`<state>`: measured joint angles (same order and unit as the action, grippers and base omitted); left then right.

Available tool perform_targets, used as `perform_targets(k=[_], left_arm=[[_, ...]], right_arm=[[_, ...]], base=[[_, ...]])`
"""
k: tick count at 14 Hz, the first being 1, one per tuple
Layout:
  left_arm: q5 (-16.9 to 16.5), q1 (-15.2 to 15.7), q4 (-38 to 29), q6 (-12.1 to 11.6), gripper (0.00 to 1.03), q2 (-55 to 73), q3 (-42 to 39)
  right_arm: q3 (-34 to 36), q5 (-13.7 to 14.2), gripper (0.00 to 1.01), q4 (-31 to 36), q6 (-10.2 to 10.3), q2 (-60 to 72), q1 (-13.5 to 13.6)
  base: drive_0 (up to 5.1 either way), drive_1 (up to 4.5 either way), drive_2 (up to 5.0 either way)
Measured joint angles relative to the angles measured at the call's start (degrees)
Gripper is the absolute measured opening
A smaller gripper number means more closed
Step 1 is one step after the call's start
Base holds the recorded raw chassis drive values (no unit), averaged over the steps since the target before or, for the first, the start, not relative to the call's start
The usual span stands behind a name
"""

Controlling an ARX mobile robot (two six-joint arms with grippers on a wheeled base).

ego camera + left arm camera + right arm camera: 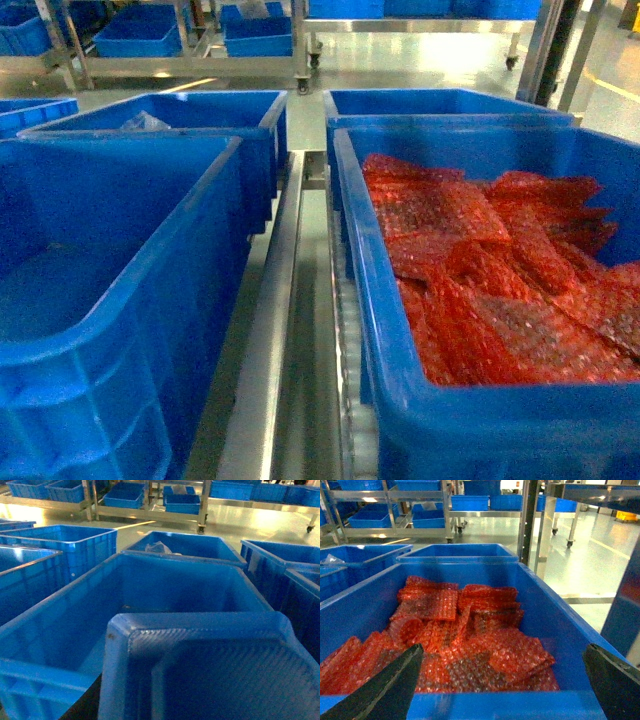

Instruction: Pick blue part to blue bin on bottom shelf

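Blue part (210, 675) before mostly unseen left jaws; right gripper (502, 680) wide open, empty; no legible writing.

Left bin (110, 300) beside right bin (480, 420); bubble wrap (500, 280) inside right.

blue part (200, 670): cut off by frame bottom | left tool: mostly hidden | right tool (500, 680): finger bases cropped
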<state>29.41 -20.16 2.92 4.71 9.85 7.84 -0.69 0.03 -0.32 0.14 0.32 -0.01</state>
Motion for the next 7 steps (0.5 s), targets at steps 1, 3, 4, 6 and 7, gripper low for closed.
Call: perform_targets(k=[1,3,4,6,7], left_arm=[[-0.02,0.00,-0.20,0.00,0.43,-0.04,0.00],[0.00,0.00,-0.04,0.00,0.43,0.04,0.00],[0.00,0.00,-0.04,0.00,0.43,0.04,0.00],[0.00,0.00,-0.02,0.00,0.43,0.04,0.00],[0.00,0.00,-0.02,0.02,0.43,0.04,0.00]], right_arm=[[0.00,0.00,0.98,0.13,0.00,0.00,0.00],[0.00,-0.02,0.98,0.07,0.00,0.00,0.00],[0.00,-0.02,0.98,0.07,0.00,0.00,0.00],[0.00,-0.02,0.98,0.02,0.00,0.00,0.00],[0.00,-0.02,0.98,0.02,0.00,0.00,0.00]], base=[[0.0,0.00,0.0],[0.0,0.00,0.0],[0.0,0.00,0.0],[0.0,0.00,0.0],[0.0,0.00,0.0]])
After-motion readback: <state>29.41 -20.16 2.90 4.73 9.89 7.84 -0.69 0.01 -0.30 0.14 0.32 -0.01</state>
